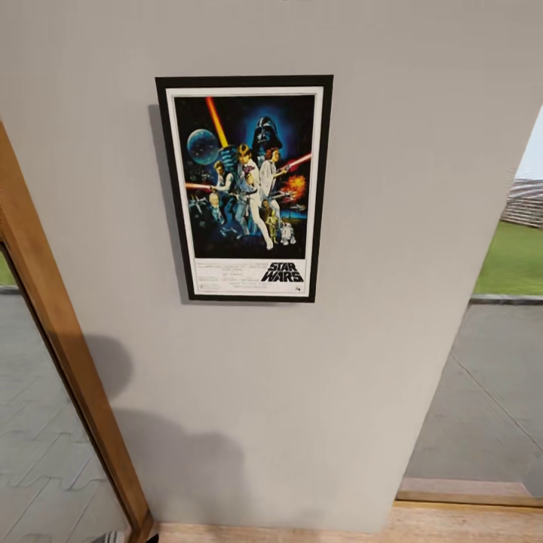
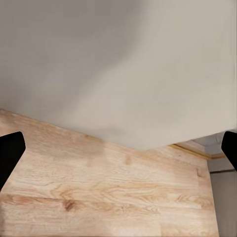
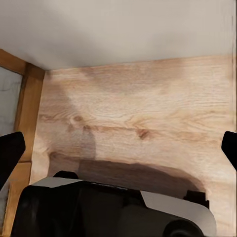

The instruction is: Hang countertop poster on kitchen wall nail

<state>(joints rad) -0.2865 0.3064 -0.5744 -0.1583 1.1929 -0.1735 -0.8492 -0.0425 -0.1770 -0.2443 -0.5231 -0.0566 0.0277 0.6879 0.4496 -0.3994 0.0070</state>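
Hanging flat against the light-grey wall [image 1: 392,226], the Star Wars poster [image 1: 245,188] sat upright in its thin black frame, its white border and dark blue artwork facing the head camera. It cast a narrow shadow along its left edge. Nothing touched it. A wooden door frame [image 1: 68,362] slanted down the wall's left side, with grey paving beyond it, and on the right an opening showed green grass [image 1: 516,260] past a grey surface.

In the left wrist view, the left pincer [image 2: 118,153] was spread wide, its dark fingertips [image 2: 10,153] sitting at opposite edges of the picture with nothing between them, pointed at the wooden floor [image 2: 108,192] where it met the wall's base. The right pincer [image 3: 118,153] was likewise spread and empty over the same plank floor, with part of the robot's dark and white base [image 3: 113,207] beneath it.
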